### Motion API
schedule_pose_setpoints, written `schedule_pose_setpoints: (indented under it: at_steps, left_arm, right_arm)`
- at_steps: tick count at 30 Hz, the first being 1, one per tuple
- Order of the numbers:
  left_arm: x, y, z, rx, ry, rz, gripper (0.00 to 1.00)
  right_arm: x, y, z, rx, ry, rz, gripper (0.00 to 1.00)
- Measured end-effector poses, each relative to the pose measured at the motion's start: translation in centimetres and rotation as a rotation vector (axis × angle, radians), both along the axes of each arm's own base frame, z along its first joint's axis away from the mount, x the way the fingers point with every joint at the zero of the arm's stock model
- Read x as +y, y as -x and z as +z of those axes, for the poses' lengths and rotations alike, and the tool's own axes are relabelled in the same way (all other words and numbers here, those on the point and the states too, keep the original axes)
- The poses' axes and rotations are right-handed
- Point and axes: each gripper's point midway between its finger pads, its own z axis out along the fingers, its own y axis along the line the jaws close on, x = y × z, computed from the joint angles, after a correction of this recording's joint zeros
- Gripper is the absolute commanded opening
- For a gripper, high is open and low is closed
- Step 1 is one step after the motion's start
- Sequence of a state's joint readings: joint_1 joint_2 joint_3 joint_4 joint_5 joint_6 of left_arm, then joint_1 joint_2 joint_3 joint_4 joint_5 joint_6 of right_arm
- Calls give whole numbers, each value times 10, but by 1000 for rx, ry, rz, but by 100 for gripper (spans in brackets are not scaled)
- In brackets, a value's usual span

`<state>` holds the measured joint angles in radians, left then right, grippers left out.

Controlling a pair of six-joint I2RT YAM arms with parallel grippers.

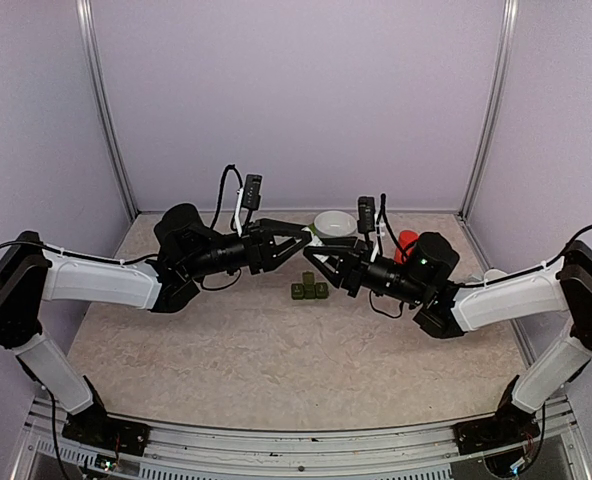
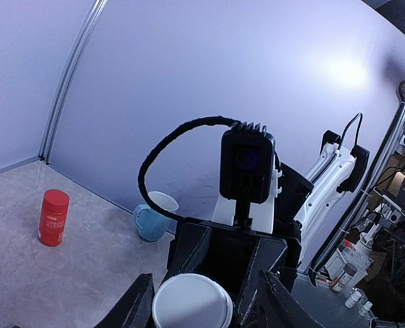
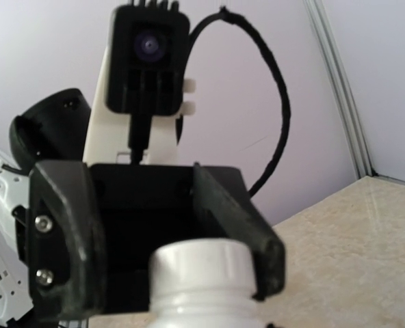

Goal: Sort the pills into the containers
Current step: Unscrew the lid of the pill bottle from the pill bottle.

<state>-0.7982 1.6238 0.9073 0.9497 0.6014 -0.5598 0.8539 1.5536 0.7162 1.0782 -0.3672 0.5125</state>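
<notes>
Early stage: containers [image 1: 309, 289] sit at table centre, no pills seen. At their 12 o'clock, left gripper [image 1: 304, 240] and right gripper [image 1: 314, 262] flank white bottle [image 3: 202, 280]; right one clamps it

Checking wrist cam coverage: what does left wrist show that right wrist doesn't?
Only left wrist: a red bottle and a pale blue mug on the table by the back wall, plus the right arm's camera. Only right wrist: the left arm's camera. Both: the table and a white bottle close up at the bottom edge, end-on in left wrist, side-on in right wrist.
</notes>
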Motion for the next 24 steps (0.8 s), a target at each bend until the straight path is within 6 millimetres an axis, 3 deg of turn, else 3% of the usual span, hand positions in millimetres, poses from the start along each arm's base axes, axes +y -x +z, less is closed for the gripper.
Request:
schedule_pose_setpoints:
  at_steps: [5, 15, 24]
  left_arm:
    - [1, -2, -1, 4, -1, 8, 34]
    - [3, -6, -3, 30, -3, 15, 32]
    - [3, -18, -11, 168, -16, 102, 32]
  right_arm:
    - [-1, 0, 2, -4, -1, -4, 16]
    - [-1, 0, 1, -21, 10, -9, 16]
    - [-4, -7, -8, -134, 83, -64, 16]
